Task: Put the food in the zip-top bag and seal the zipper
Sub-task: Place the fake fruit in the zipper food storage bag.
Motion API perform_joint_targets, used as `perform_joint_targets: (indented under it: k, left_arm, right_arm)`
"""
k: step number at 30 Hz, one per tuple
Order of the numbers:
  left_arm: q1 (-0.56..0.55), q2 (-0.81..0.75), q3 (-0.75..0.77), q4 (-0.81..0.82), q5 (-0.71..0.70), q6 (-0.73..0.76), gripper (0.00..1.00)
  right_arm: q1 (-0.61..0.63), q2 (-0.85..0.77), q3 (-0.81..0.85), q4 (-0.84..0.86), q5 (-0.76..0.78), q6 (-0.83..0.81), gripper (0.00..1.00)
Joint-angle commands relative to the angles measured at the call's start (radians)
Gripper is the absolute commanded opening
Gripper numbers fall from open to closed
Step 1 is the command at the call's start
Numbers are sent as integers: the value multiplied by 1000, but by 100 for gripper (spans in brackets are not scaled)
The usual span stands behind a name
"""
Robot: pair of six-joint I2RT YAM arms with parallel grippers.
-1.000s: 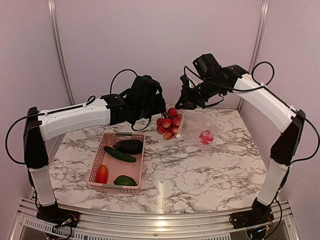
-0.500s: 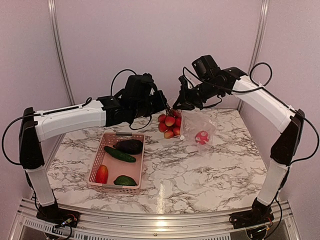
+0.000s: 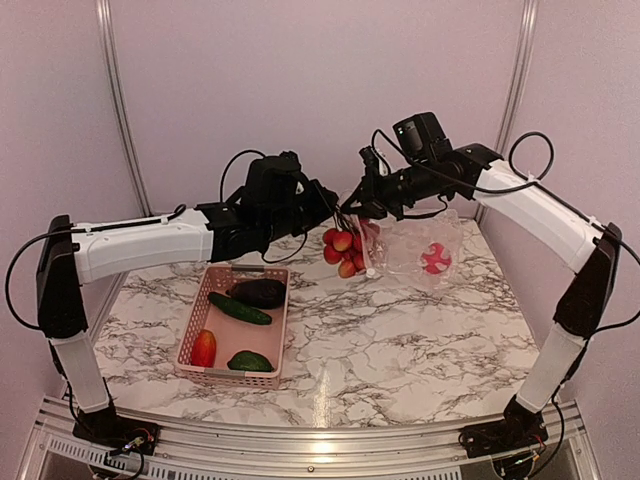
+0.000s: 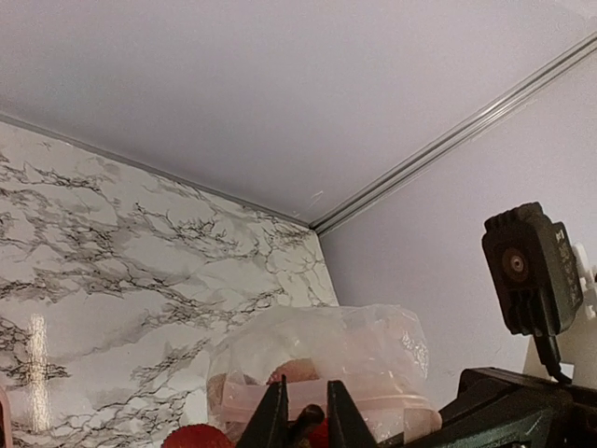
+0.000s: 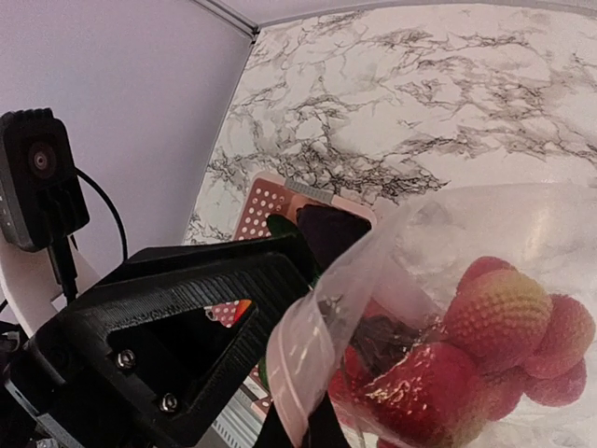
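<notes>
Nearest, the pink basket (image 3: pixel 193 332) holds a red-yellow piece (image 3: pixel 204 348), a cucumber, a green avocado-like piece and the eggplant (image 3: pixel 259 292); beyond, the left gripper (image 3: pixel 333 214) pinches the stem of a red fruit cluster (image 3: pixel 345 250) at the zip-top bag (image 3: pixel 405 248) mouth; the right gripper (image 3: pixel 362 208), closed, clamps that mouth edge; the red patch is a print on the bag.

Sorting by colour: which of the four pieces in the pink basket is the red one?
The red-yellow fruit in the near left corner of the basket; the other three are dark purple or green.
</notes>
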Motion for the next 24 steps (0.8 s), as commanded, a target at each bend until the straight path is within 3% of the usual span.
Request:
perform_joint_targets:
  k: [1, 8, 12, 15, 18, 20, 24]
  left_arm:
    - [23, 15, 54, 98, 110, -44, 23]
    - [34, -79, 43, 148, 194, 22, 52]
    - [36, -217, 77, 69, 157, 162, 73]
    - [43, -323, 23, -8, 107, 229, 80]
    - [58, -409, -137, -118, 34, 222, 80]
    - [61, -425, -260, -198, 20, 196, 74]
    - [49, -420, -437, -159, 89, 156, 62]
  right_arm:
    - [0, -48, -26, 81, -43, 31, 0]
    - [-80, -110, -95, 177, -120, 111, 0]
    - [-141, -161, -169, 238, -165, 153, 0]
    - [-149, -188, -238, 274, -171, 156, 0]
    - [-149, -213, -372, 373, -179, 189, 0]
    - [-149, -224, -437, 438, -196, 228, 0]
    - [-149, -228, -458, 482, -224, 267, 0]
